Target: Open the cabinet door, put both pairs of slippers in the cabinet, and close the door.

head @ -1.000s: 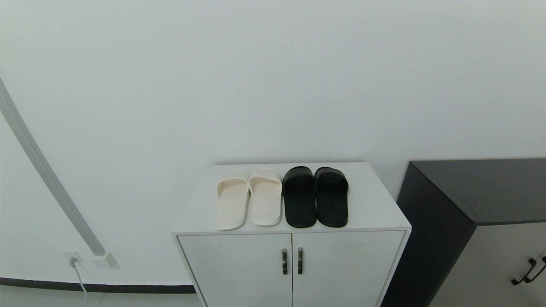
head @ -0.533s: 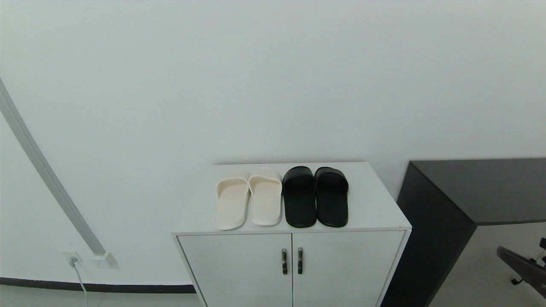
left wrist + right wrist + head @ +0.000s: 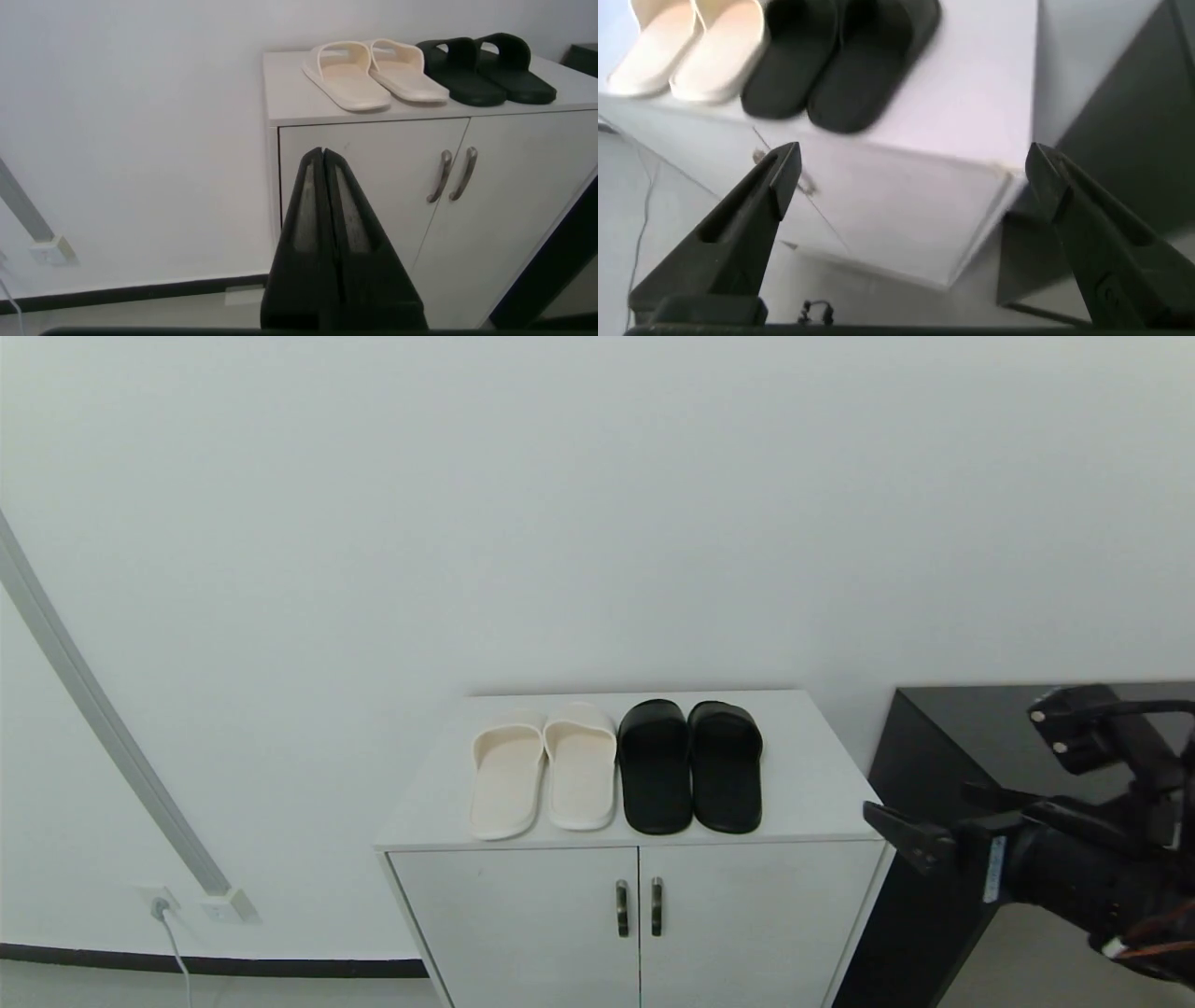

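Your left tool sits low in front, pressed together, holding nothing. Your right tool hangs by the right corner of the cabinet, spread wide apart, likely ready for a handle. Both doors are closed. On top, the cream slippers and black slippers wait side by side, toes to the wall.

Left pair of slippers beside right pair atop cabinet

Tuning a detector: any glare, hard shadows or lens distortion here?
Head view: even light; the grey wall conduit bows, lens distortion. Left wrist view: no glare on the white cabinet. Right wrist view: no hard shadow under the black slide slippers.
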Controlling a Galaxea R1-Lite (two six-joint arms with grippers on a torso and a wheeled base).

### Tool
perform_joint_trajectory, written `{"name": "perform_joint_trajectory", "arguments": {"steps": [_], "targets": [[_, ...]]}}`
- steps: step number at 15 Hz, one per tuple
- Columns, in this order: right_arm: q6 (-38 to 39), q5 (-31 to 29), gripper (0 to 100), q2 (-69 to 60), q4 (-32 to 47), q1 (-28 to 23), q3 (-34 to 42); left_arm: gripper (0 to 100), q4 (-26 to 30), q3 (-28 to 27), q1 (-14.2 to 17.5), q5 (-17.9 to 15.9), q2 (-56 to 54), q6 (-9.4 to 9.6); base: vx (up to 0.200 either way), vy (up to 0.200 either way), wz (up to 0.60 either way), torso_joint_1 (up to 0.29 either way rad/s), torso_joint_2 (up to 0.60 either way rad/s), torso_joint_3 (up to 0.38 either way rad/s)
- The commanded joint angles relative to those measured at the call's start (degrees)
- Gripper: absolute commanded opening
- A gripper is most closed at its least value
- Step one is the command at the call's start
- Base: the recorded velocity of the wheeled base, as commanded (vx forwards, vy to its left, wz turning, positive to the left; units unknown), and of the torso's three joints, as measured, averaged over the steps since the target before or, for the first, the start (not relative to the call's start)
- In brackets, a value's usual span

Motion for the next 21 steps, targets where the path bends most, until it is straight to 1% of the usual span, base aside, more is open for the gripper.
{"name": "perform_joint_trajectory", "arguments": {"steps": [1,4,6,7,8,12,15,18,21], "targets": [[0.30,-4.43,100,11.65,-1.65,5.24,-8.49,0,-0.01,0.01,0.03,0.00,0.07,-0.02,0.000,0.000,0.00,0.000,0.00,0.000],[0.21,-6.89,100,18.59,-1.65,5.86,-16.75,0,-0.01,0.01,0.03,0.00,0.07,-0.02,0.000,0.000,0.00,0.000,0.00,0.000],[0.47,-11.28,100,24.74,-1.65,7.88,-22.38,0,-0.01,0.01,0.03,0.00,0.07,-0.02,0.000,0.000,0.00,0.000,0.00,0.000],[0.82,-11.99,100,26.06,-1.65,8.23,-23.61,0,-0.01,0.01,0.03,-0.08,0.07,-0.02,0.000,0.000,0.00,0.000,0.00,0.000],[2.49,-12.43,100,29.49,-1.39,8.41,-27.39,0,-0.01,0.01,0.03,0.00,0.07,-0.02,0.000,0.000,0.00,0.000,0.00,0.000],[5.22,-14.71,100,39.42,-1.30,7.71,-36.35,0,-0.01,0.01,0.03,0.00,0.07,-0.02,0.000,0.000,0.00,0.000,0.00,0.000],[5.22,-15.59,100,45.13,-1.21,6.48,-41.36,0,-0.01,0.01,0.03,0.00,0.07,-0.02,0.000,0.000,0.00,0.000,0.00,0.000],[5.22,-15.59,100,49.26,-0.69,4.89,-44.44,0,-0.01,0.01,0.03,0.00,0.07,-0.02,0.000,0.000,0.00,0.000,0.00,0.000],[4.95,-15.59,100,52.08,-0.60,4.45,-47.43,0,-0.01,0.01,0.03,0.00,0.07,-0.02,0.000,0.000,0.00,0.000,0.00,0.000]]}}
